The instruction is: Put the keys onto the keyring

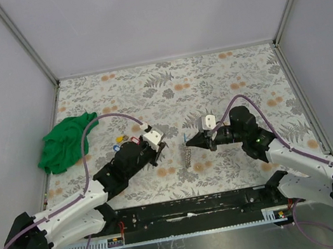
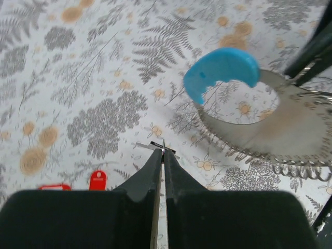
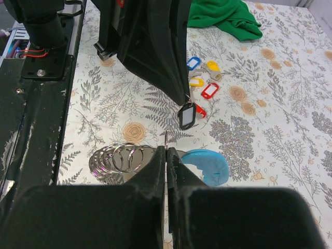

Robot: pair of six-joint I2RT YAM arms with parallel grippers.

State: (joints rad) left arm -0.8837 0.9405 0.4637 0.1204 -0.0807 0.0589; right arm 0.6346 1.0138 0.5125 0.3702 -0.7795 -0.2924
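Fern-patterned tabletop (image 1: 211, 84) lies below; a black-tagged key (image 3: 187, 115) is clamped by the left gripper (image 2: 162, 151), while the keyring (image 3: 207, 166), at its three o'clock, is pinched steady by the right gripper (image 3: 166, 151), seemingly for threading.

Six tagged keys (image 3: 209, 91) in view, one keyring (image 3: 207, 166), one green cloth (image 1: 64, 146), two arms, left (image 1: 72, 212) and right (image 1: 302, 162)
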